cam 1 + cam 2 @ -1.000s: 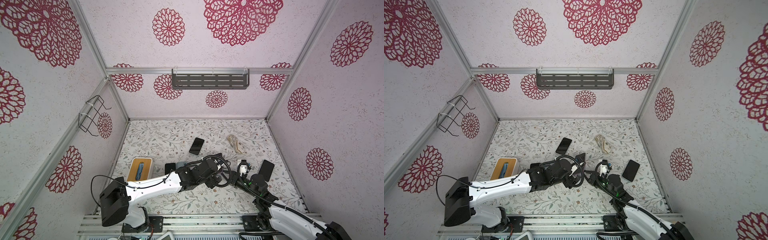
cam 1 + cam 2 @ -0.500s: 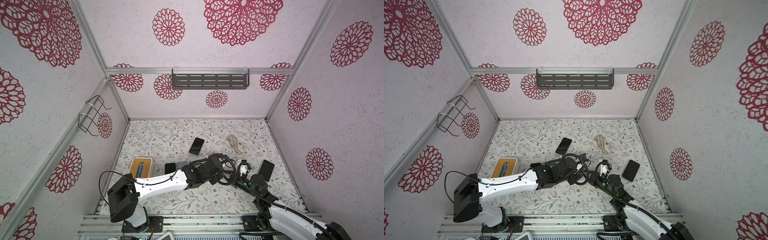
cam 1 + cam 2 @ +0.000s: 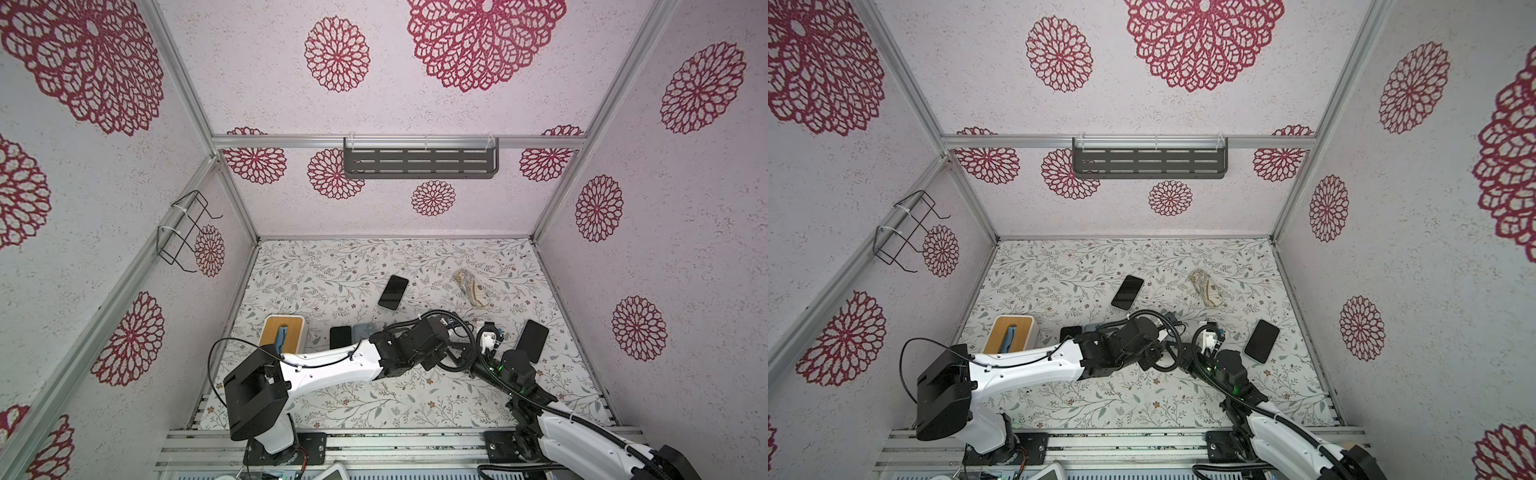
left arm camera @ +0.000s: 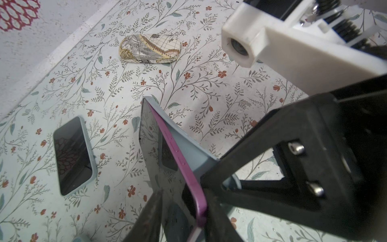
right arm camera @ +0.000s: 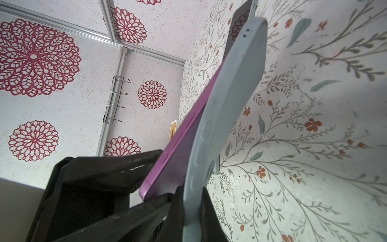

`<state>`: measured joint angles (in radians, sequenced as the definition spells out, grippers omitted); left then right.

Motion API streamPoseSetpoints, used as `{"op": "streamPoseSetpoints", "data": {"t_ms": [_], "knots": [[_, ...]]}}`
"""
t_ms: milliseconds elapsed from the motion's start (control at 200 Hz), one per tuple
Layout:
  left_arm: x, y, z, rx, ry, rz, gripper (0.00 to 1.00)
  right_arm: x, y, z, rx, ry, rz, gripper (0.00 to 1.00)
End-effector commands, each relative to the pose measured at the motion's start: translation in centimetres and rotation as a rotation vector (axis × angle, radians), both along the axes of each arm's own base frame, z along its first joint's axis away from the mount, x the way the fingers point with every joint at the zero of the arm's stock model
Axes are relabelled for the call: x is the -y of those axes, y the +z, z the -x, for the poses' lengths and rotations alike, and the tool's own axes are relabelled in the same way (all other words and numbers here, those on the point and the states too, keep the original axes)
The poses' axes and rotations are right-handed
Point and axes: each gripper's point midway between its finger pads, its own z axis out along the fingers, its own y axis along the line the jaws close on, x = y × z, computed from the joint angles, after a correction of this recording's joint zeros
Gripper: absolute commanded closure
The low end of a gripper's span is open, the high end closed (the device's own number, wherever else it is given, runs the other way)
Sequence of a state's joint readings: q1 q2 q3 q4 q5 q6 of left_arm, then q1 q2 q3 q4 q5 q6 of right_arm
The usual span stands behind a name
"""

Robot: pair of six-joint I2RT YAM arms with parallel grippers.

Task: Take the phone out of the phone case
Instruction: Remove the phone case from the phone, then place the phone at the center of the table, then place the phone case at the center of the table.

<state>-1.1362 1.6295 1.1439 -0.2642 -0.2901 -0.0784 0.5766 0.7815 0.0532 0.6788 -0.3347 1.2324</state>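
My left arm [image 3: 332,368] stretches low from its base at the near-left corner across the table [image 3: 374,399]. Its wrist is turned toward my right arm [image 3: 515,374], which rises on a shorter reach from the near-right corner. The two wrists meet just right of the table's middle, and in both top views they hide what sits between them.

My left claw [image 4: 182,196] is drawn in narrow around the near corner of the phone [image 4: 154,144]. One finger lies on the dark glass and the other against the purple edge (both look to be in contact, as far as the wrist views show). My right claw [image 5: 191,194] is pinched tight on the wall of the phone case [image 5: 230,83], with a finger on each side of it.

The phone stands on edge between my claws, tilted. Its purple frame and side buttons are exposed, and its screen mirrors the floral print. At my claws' end it has come out of the grey-blue phone case, leaving a wedge-shaped gap, while its far corner sits inside the case. Whether that far end touches the table I cannot tell.

Another cased phone [image 4: 72,156] lies flat on the table near it, and a map-printed pouch [image 4: 149,48] lies farther off.
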Motion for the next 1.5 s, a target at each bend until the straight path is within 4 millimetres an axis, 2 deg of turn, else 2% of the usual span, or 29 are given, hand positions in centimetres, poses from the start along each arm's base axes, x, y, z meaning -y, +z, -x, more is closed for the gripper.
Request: {"op": "streamPoseSetpoints", "data": {"t_ms": [0,120,165,340,525,686,851,1036,1276,1496], "knots": [[0.5,0.1,-0.5,0.015,0.007,0.012,0.71,-0.2,4.6,0.0,0.154,0.010,-0.093,1.00],[0.6,0.3,-0.2,0.006,-0.001,0.029,0.89,-0.1,4.5,-0.1,0.153,0.004,-0.094,1.00],[0.5,0.3,-0.1,0.005,-0.002,0.032,0.91,-0.1,4.5,-0.1,0.154,0.002,-0.094,1.00],[0.3,0.2,0.0,0.006,0.009,0.033,0.94,0.0,4.3,-0.1,0.148,-0.003,-0.095,1.00],[-0.3,1.1,-0.6,0.045,0.045,0.033,0.98,0.1,3.7,-0.1,0.127,-0.010,-0.083,1.00],[-1.8,3.0,-1.3,0.118,0.101,0.004,1.00,0.7,1.2,-0.5,0.051,-0.049,-0.010,1.00],[-3.5,4.9,-0.9,0.192,0.126,-0.041,1.00,1.6,-1.5,-0.7,-0.021,-0.096,0.066,1.00],[-5.3,6.1,-0.6,0.227,0.154,-0.075,1.00,2.4,-2.8,-0.9,-0.049,-0.133,0.122,1.00],[-7.3,5.4,-0.2,0.248,0.182,-0.181,1.00,3.6,-3.9,-0.8,-0.063,-0.158,0.236,1.00],[-6.5,2.3,-0.1,0.267,0.173,-0.308,1.00,3.0,-3.8,-0.6,-0.060,-0.105,0.259,1.00]]}}
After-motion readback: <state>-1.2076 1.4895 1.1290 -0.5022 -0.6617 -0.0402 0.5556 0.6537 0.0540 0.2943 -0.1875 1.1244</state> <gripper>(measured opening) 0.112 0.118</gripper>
